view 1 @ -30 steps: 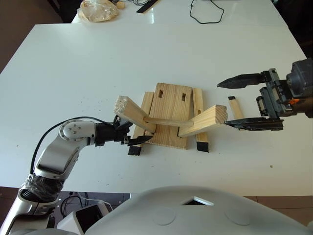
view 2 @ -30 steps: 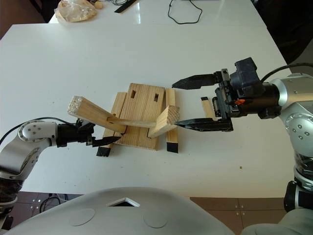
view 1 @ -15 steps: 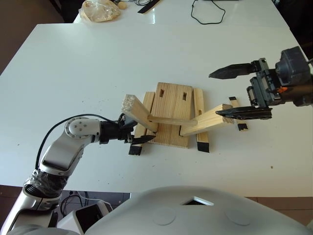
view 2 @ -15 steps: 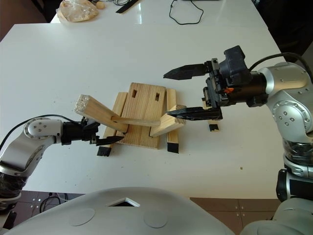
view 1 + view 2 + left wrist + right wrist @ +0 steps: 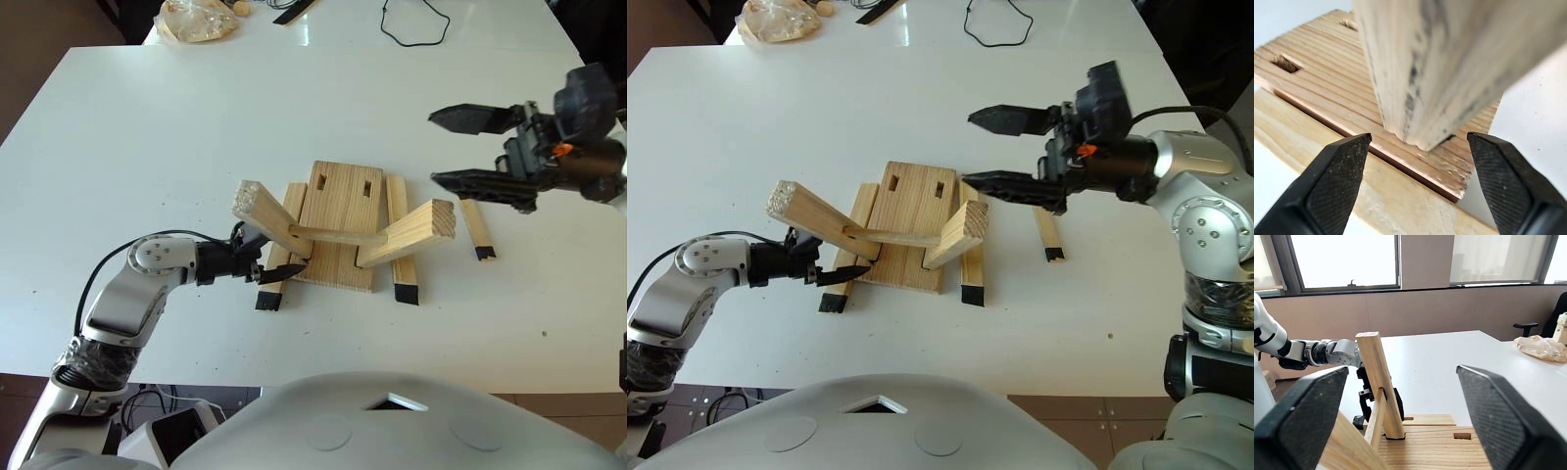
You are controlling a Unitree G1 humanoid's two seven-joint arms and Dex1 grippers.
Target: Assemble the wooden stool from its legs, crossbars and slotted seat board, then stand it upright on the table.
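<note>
The blurred leg [image 5: 1435,63], cut off at the edge, hides part of the seat board [image 5: 1327,93]

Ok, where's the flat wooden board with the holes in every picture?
Left eye view: the seat board lies mid-table, under the joined legs.
Right eye view: mid-table again, under those legs.
Left wrist view: the grooved wood beneath the leg's foot.
Right wrist view: flat beneath the leaning legs, slots showing.
Shared landmark: the tilted leg resting on it.
</note>
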